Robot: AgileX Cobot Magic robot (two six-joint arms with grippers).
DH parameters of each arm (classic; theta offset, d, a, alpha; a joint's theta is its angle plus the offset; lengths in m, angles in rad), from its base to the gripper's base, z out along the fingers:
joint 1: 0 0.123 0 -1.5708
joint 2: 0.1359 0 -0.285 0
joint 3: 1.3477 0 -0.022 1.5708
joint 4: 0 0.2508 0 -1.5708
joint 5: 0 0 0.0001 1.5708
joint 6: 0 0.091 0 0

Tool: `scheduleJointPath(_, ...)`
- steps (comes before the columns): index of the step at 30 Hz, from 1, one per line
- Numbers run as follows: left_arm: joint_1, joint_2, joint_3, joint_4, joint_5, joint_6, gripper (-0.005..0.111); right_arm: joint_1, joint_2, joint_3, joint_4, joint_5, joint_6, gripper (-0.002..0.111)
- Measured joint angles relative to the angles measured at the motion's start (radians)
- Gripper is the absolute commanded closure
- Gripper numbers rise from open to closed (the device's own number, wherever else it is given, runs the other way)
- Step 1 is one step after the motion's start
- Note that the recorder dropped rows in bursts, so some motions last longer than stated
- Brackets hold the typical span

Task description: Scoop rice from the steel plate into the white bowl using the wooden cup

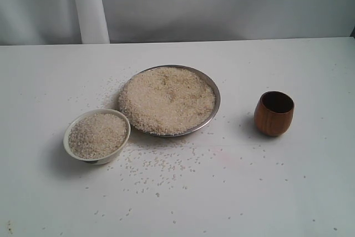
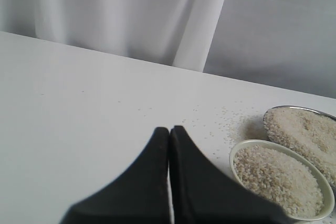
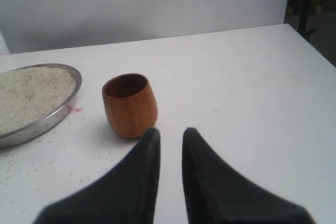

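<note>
1. Right gripper (image 3: pixel 170 132), black, parted slightly and empty, sits low in the right wrist frame.
2. Left gripper (image 2: pixel 169 129): clenched, empty.
3. Small reddish-brown wooden cup (image 3: pixel 129 105) stands upright just beyond the right gripper, centre-left; widen before straddling it squarely, lest it tip.

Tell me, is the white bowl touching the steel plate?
Touching. In the exterior view no table shows between the bowl and the plate's rim where they meet.
</note>
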Motion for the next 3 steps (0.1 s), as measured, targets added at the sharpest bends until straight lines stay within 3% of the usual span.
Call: scheduleJointPath(3,0.0,0.0,0.0,0.0,0.0,0.0,0.107,0.0,0.0,0.0,0.0,0.0,0.0,0.093)
